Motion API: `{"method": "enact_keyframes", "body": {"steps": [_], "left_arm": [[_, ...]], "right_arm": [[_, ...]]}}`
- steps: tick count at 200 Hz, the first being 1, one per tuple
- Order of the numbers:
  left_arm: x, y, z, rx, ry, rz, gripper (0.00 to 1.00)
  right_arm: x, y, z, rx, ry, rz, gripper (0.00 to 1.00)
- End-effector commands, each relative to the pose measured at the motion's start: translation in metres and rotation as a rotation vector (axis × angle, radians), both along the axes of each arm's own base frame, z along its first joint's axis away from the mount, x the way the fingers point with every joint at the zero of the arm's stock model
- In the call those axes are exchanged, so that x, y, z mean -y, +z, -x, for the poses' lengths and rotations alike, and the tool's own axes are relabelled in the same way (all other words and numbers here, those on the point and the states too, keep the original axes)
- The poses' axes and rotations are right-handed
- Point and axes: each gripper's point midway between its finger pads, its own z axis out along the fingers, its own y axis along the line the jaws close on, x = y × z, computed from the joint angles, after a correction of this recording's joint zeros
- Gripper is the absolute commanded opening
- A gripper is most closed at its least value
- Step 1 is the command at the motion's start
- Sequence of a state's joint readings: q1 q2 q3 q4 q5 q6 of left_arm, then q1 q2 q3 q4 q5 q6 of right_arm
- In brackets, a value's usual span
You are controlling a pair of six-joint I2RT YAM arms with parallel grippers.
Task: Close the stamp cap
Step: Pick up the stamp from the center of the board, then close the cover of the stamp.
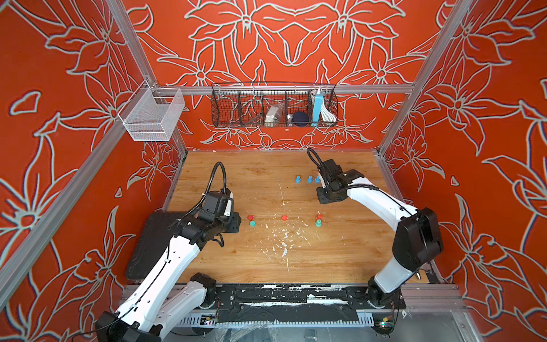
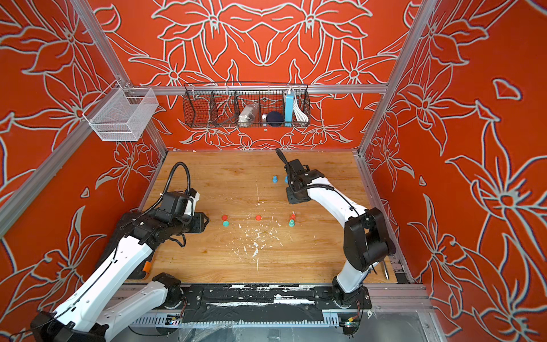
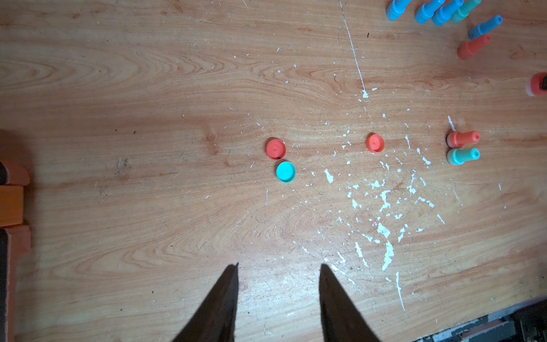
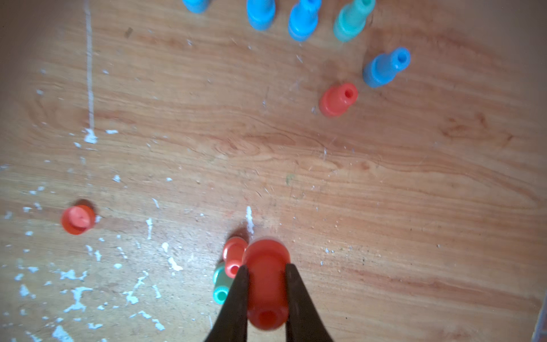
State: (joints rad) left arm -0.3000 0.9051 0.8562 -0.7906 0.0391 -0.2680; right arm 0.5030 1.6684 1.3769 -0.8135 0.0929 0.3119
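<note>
In the right wrist view my right gripper [image 4: 266,266] is shut on a red stamp [image 4: 266,284], held above the table by its narrow neck. Off to its left and nearer the front stand a red stamp [image 4: 233,257] and a teal stamp [image 4: 220,287], side by side. Loose caps lie on the wood: a red cap [image 3: 276,149] touching a teal cap [image 3: 286,171], and another red cap [image 3: 375,143] further right. My left gripper [image 3: 279,266] is open with nothing between its fingers, a short way from the two touching caps [image 1: 251,220].
Several blue stamps [image 1: 310,179] stand in a row at the back, with a teal stamp [image 4: 352,20], a blue stamp [image 4: 386,67] and a red stamp [image 4: 338,100] near them. White paint flecks [image 1: 284,245] mark the wooden table [image 1: 236,177]. A black pad [image 1: 148,242] lies at the left edge.
</note>
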Motion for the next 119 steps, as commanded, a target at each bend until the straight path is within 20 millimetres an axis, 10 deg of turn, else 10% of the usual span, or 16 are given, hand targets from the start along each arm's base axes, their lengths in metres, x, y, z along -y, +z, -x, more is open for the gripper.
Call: {"method": "enact_keyframes", "body": {"steps": [1,119], "left_arm": [[-0.001,0.005,-0.002,0.023,-0.004,0.003,0.45],[0.0,0.004,-0.002,0.021,-0.006,0.006,0.45]], "right_arm": [[-0.023,0.001,0.006,-0.037,0.055,-0.002,0.1],[-0.142,-0.044,0.022,-0.118,0.239,0.004,0.09]]}}
